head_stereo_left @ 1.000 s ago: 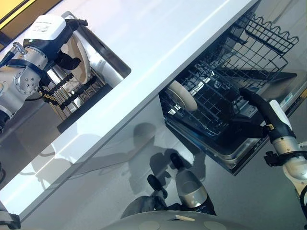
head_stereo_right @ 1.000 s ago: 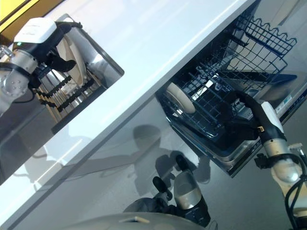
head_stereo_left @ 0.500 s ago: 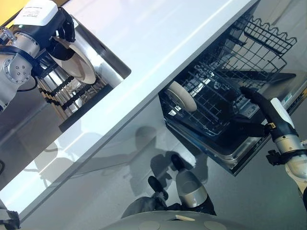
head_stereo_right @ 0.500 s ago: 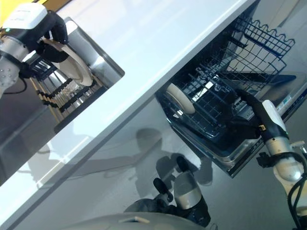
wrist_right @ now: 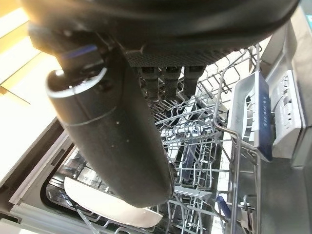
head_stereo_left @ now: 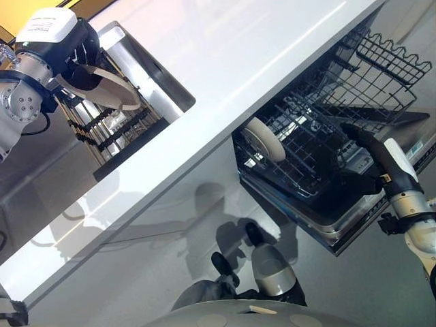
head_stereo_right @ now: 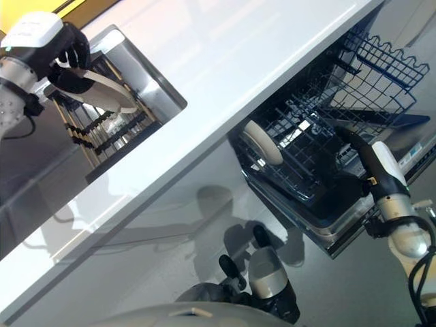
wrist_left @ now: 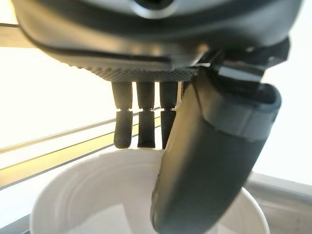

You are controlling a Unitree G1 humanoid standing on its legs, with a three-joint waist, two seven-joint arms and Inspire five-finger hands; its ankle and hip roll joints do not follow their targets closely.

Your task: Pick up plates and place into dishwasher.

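Left hand (head_stereo_left: 71,51) grips a white plate (head_stereo_left: 102,85), thumb and fingers pinching its rim, above the sink rack (head_stereo_left: 112,126); right hand (head_stereo_left: 364,146), fingers straight, hovers over the dishwasher rack (head_stereo_left: 306,146), where another plate (head_stereo_left: 266,139) stands.

Sink (head_stereo_left: 160,80): left, set in the countertop (head_stereo_left: 225,61).
Drying rack (head_stereo_left: 112,122): in the sink.
Dishwasher rack (head_stereo_left: 320,136): right, below the countertop.
Plate (head_stereo_left: 264,139): on edge at the dishwasher rack's left end.
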